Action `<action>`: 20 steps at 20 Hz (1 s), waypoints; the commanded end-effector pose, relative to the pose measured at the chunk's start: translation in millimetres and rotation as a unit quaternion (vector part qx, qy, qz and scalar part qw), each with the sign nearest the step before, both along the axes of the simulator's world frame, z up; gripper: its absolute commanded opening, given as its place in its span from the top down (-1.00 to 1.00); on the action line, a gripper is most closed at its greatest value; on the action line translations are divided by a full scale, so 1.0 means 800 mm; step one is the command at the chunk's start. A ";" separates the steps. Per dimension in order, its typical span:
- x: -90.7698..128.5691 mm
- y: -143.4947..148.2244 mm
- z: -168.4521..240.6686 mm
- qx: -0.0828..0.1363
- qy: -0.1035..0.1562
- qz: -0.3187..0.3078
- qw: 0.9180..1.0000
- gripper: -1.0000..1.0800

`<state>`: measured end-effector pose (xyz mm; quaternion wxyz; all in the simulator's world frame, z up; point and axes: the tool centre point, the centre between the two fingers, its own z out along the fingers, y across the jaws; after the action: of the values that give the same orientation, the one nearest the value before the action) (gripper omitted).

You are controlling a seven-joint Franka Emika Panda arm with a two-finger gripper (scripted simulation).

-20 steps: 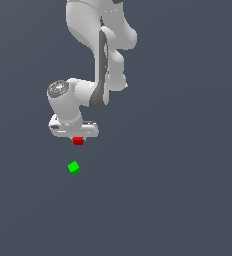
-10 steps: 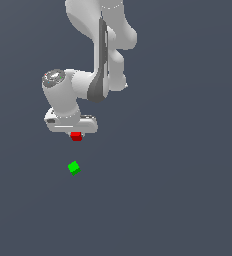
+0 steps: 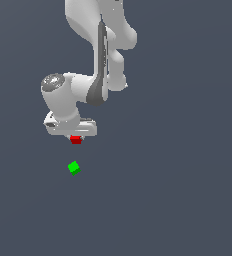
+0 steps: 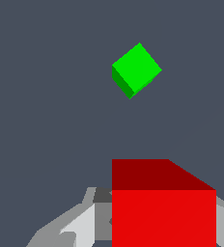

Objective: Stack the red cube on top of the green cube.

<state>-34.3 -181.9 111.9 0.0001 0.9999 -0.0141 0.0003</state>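
The white arm (image 3: 100, 55) comes down from the top of the exterior view and bends at the wrist (image 3: 60, 97). The gripper (image 3: 76, 139) points downward under the flat hand. Its fingers (image 4: 80, 224) are closed on the red cube (image 3: 76, 140), which it holds in the air.

White rounded arm (image 3: 95, 45) — dark grey joint seams

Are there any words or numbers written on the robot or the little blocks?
None: no words, numbers, labels or signs show in either view.
The red cube, held in the gripper, is plain red.
The green cube is plain green.
The arm is plain white and grey.
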 end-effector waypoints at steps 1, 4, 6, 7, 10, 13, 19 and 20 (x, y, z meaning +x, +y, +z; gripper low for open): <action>0.010 -0.001 -0.004 0.000 0.000 0.000 1.000 1.00; 0.025 -0.002 -0.012 0.000 0.000 0.000 1.000 1.00; 0.037 -0.003 -0.017 0.000 0.000 0.000 1.000 1.00; 0.043 -0.004 -0.021 0.000 0.000 0.000 1.000 1.00; 0.063 -0.006 -0.030 0.000 0.000 0.000 1.000 1.00; 0.084 -0.008 -0.040 0.000 0.000 0.000 1.000 1.00; 0.114 -0.011 -0.053 0.000 0.000 0.000 1.000 1.00; 0.117 -0.012 -0.055 0.000 0.000 0.000 1.000 1.00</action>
<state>53.9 -190.7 69.9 -0.0003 0.9999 -0.0139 -0.0003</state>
